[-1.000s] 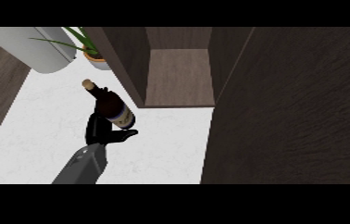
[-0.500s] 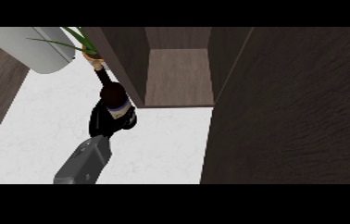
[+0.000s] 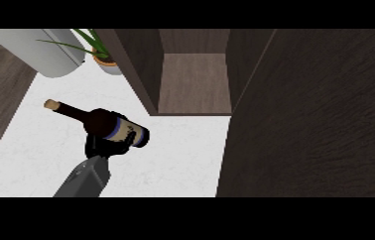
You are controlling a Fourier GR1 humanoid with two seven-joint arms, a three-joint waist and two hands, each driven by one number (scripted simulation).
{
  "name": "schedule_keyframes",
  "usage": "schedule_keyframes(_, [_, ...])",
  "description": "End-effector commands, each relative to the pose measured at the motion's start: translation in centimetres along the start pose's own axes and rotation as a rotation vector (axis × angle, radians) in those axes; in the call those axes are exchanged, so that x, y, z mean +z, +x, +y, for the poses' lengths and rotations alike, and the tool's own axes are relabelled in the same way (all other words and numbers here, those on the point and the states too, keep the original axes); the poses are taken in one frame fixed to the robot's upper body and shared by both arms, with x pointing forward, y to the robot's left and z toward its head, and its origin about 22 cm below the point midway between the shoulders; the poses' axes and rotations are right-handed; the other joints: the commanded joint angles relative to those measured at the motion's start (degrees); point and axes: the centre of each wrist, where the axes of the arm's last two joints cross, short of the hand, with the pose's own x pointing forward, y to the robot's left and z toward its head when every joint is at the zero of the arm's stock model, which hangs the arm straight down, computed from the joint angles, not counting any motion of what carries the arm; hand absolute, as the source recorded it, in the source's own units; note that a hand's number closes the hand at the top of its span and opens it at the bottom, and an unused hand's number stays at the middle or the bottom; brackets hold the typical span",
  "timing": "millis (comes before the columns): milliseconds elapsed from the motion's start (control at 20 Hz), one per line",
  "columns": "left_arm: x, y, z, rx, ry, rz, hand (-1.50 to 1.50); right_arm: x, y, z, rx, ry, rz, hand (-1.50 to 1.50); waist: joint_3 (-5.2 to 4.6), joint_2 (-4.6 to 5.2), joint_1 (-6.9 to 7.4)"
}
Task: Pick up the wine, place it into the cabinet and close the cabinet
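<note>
Risk, as I judge it: the wine bottle lies tilted left of the cabinet, its base curled in the left robot hand, so the base could clip the cabinet's side wall. One bottle, one cabinet, one potted plant.

One arm shows, coming in at the view's lower left edge — a plain grey forearm with flat, angular faces, widening toward the bottom and narrowing to the wrist. It ends in the black left hand, matte and dark, its fingers thick and rounded — details of their surface are too dark to tell. No cables are visible on either part.
</note>
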Motion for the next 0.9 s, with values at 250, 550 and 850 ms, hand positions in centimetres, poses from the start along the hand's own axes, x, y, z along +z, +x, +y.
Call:
schedule_keyframes(250, [3.6,-0.2,2.7,0.053,0.014,-0.047,1.5,0.7,1.6,-2.5,-0.019,0.037,-0.048,-1.5,-0.04,0.2,0.0])
schedule_keyframes(550, [2.7,1.6,1.1,0.067,-0.082,-0.011,1.5,2.5,0.9,-0.8,0.002,0.005,-0.007,-1.5,0.04,-0.17,0.37])
schedule_keyframes(850, [2.0,1.5,-4.9,0.046,-0.187,-0.025,1.5,0.9,0.3,-0.9,-0.029,0.024,-0.014,-1.5,0.02,-0.09,0.25])
